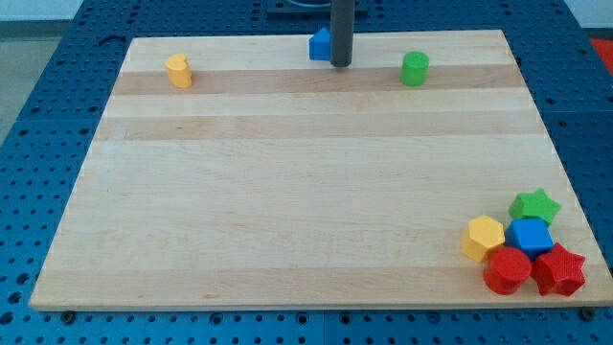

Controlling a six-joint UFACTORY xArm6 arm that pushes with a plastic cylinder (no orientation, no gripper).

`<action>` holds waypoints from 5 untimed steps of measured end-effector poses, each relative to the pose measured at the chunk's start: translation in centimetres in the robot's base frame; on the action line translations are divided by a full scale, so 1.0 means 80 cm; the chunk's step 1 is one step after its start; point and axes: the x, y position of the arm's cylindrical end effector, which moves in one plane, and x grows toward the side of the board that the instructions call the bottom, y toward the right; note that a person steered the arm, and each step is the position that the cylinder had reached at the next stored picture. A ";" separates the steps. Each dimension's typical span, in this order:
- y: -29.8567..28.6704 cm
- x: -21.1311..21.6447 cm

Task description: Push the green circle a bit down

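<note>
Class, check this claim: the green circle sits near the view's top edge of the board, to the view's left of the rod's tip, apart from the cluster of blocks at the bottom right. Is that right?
One detail is wrong. In the camera view the green circle sits to the view's right of my tip, not its left. The rest holds: it lies near the view's top edge of the board, apart from the bottom-right cluster.

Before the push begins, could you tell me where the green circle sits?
The green circle block sits near the wooden board's top edge, right of my tip and the blue block.
</note>
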 end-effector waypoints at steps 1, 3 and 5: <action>0.041 -0.037; 0.079 -0.038; 0.112 -0.028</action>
